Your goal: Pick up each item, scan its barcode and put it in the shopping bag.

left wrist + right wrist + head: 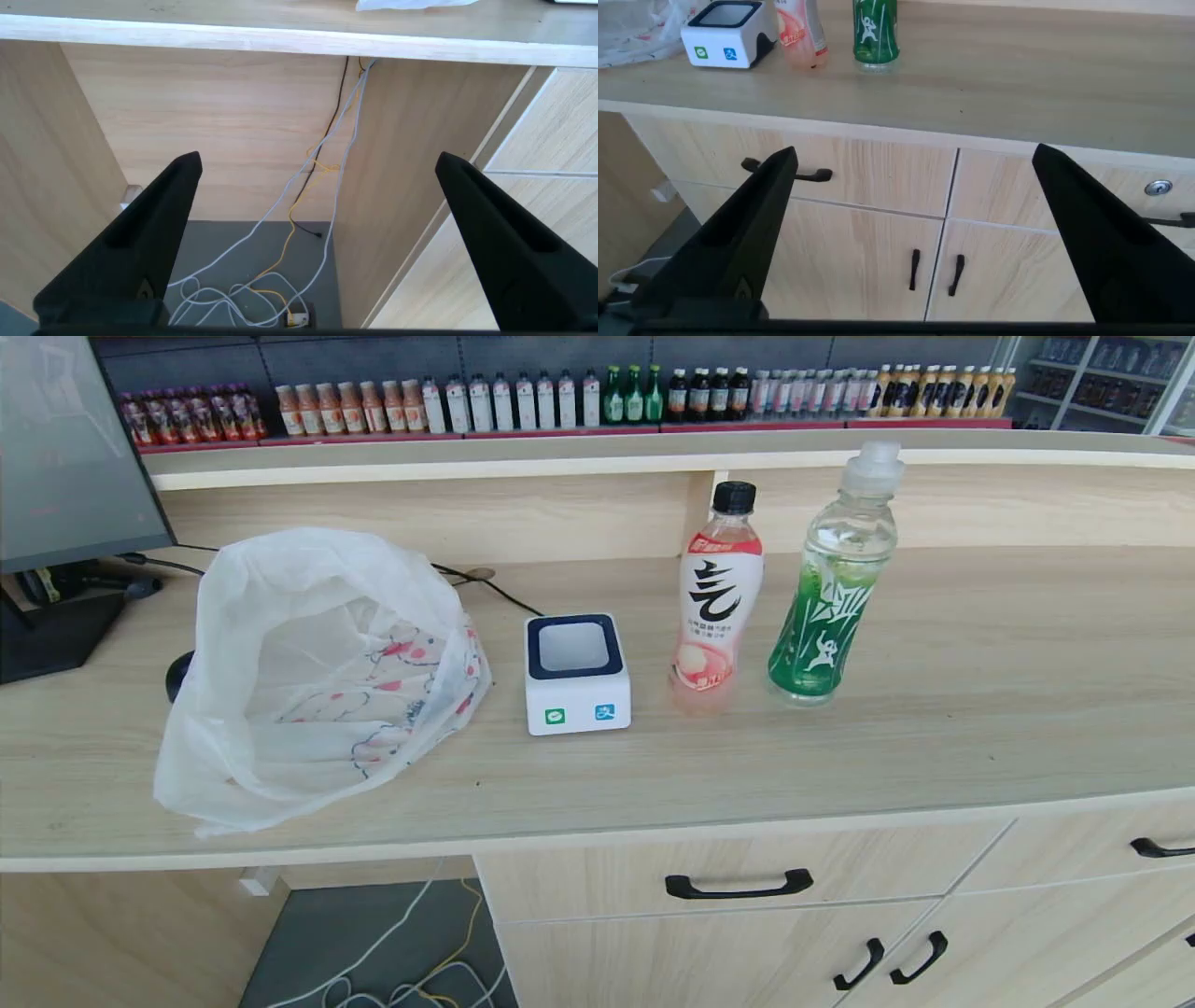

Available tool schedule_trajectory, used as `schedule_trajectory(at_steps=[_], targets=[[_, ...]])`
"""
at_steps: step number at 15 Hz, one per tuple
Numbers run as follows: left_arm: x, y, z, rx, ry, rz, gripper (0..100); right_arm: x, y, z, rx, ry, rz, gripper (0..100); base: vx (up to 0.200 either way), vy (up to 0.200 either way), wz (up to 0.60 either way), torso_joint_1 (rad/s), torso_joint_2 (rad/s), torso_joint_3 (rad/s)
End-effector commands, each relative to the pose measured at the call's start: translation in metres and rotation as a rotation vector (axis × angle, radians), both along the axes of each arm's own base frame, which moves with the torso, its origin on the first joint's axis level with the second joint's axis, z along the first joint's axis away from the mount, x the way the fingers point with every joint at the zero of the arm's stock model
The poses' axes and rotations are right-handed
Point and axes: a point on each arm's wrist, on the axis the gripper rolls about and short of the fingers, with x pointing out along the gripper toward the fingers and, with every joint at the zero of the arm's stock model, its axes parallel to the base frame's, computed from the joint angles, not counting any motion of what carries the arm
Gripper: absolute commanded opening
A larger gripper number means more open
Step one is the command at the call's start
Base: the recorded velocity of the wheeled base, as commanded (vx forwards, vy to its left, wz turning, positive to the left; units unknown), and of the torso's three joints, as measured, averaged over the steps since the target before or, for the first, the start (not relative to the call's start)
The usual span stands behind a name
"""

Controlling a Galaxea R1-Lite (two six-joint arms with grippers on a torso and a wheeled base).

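Standing upright on the wooden table in the head view are two bottles, their long axes vertical and caps pointing up: a pink bottle with a black cap and, just beside it on the robot's right, a green bottle with a clear cap. The white scanner sits just left of the pink bottle, its window facing up. The translucent shopping bag slumps further left, near the scanner. In the left wrist view the left end effector sits below the table edge, its fingers spread wide and empty, facing a recess where cables trail down. In the right wrist view the right end effector is likewise spread wide and empty, low before the drawer fronts, with both bottles, scanner and bag up on the table beyond.
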Motion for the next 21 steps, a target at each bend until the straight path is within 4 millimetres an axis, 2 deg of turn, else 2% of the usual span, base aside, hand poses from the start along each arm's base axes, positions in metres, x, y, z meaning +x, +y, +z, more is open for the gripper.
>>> schedule_trajectory(at_steps=[1,4,9,12,17,19,21], targets=[[0.0,0.0,0.0,0.0,-0.001,0.001,100,0.032,0.002,0.02,-0.032,0.071,0.059,100,0.0,0.0,0.0,0.0,0.0,0.0],[0.0,0.0,0.0,0.0,-0.001,0.001,100,0.065,0.006,0.037,-0.037,0.066,0.163,100,0.0,0.0,0.0,0.0,0.0,0.0],[0.0,0.0,0.0,0.0,-0.001,0.001,100,0.105,0.019,0.059,-0.083,0.042,0.256,100,0.0,0.0,0.0,0.0,0.0,0.0],[0.0,0.0,0.0,0.0,-0.001,0.001,100,0.119,0.029,0.06,-0.163,0.055,0.328,100,0.0,0.0,0.0,0.0,0.0,0.0],[0.0,0.0,0.0,0.0,-0.001,0.001,100,0.139,0.042,0.065,-0.192,0.096,0.288,100,0.0,0.0,0.0,0.0,0.0,0.0],[0.0,0.0,0.0,0.0,-0.001,-0.001,100,0.157,0.058,0.075,-0.194,0.086,0.264,100,0.0,0.0,0.0,0.0,0.0,0.0],[0.0,0.0,0.0,0.0,-0.001,-0.001,100,0.171,0.085,0.076,-0.192,0.075,0.269,100,0.0,0.0,0.0,0.0,0.0,0.0]])
